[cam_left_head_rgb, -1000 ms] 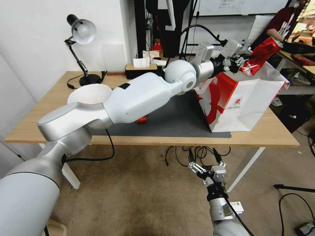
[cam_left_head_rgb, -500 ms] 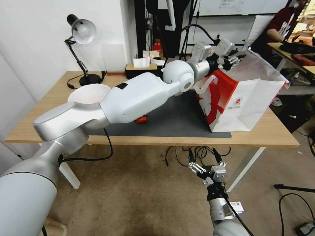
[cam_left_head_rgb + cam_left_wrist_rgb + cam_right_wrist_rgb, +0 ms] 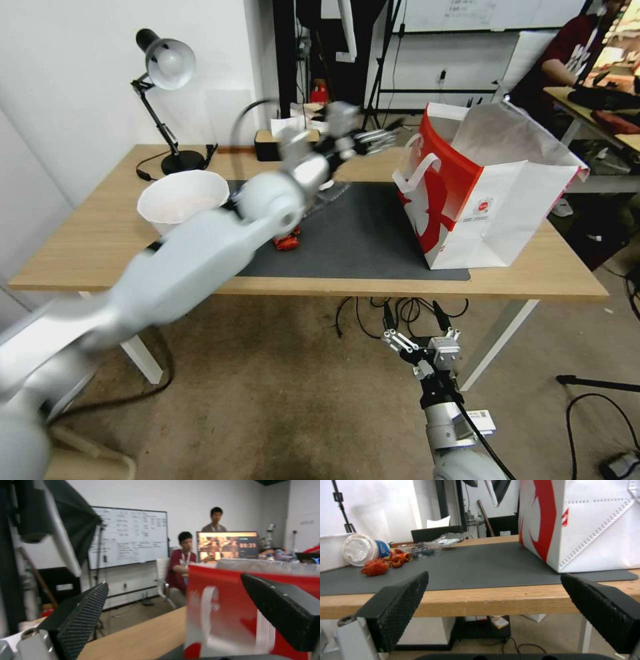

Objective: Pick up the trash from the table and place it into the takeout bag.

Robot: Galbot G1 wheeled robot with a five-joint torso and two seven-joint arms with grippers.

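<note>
- Head view, bottom centre: the right gripper (image 3: 417, 333) hangs below the table (image 3: 533, 275) edge. In its wrist view the fingers (image 3: 401, 605) stand apart with nothing between them. A small label (image 3: 481, 420) on that wrist is too small for us to read.
- Left of centre, the litter lies on the dark mat (image 3: 363, 233): red crayfish shells (image 3: 288, 241), a blue cup with white lid (image 3: 360, 548) on its side, clear trays (image 3: 327, 193), and beside them a big white bowl (image 3: 181, 197). We judge the light scraps and the round cup the likeliest to skid or roll off if the arm brushes them.
- Above them the left arm stretches across the mat, and the left gripper (image 3: 380, 138) sits upper centre, just beside the bag's rim. Its fingers (image 3: 83, 615) are spread and empty.
- Right of centre stands the takeout bag (image 3: 493, 200), upright and mouth open. We think a careless pass could snag a white loop handle (image 3: 417, 170) and tip or drag the bag, since the paper shell looks light.
- The bag bears a round red emblem (image 3: 485, 207), but we cannot read its lettering.
- Farther back, the tissue box (image 3: 287, 143) and desk lamp (image 3: 163, 67) could be clipped by the elbow.
- Farthest, in the left wrist view, a whiteboard (image 3: 128, 537) carries handwriting we cannot read, and a screen (image 3: 226, 545) shows what looks like "00:39".
</note>
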